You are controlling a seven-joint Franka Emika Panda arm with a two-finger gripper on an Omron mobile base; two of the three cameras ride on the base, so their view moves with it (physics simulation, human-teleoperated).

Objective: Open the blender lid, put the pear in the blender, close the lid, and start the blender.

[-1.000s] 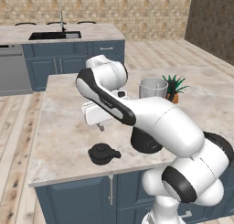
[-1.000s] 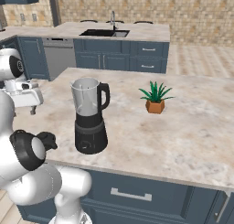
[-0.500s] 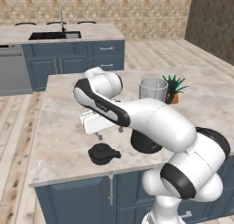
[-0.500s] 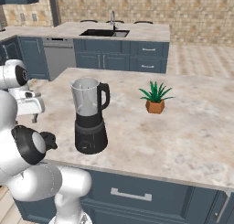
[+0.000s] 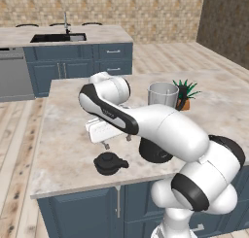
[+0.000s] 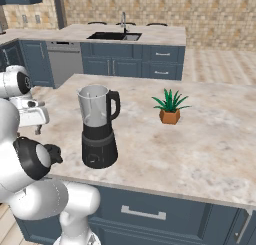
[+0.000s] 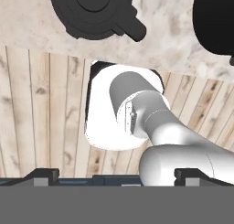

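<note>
the blender (image 6: 99, 130) stood on the island counter (image 6: 210, 139) near its front edge, toward the corner on the robot's side, with the jar mouth uncovered. the blender lid (image 5: 110, 163) lay flat on the counter just beside the blender's black base, close to the front edge, knob up and its short side tab pointing toward the base; in the hand view it appeared as a dark round cap (image 7: 93, 13) on the marbled top. no pear could be made out in any view. the gripper (image 5: 115, 141) hung above the counter over the lid, touching nothing, its jaws spread wide and empty. in judgement, the lid was light, rigid and smooth plastic, best pinched across the raised knob rather than the wide rim, which nearly matches the jar mouth. the glass jar looked heavy, hard and breakable, tall on a narrow base, so a sideways push high up could tip it. a pear would likely be firm but bruisable, rounded and prone to slip; a grip across its widest part would suit.
</note>
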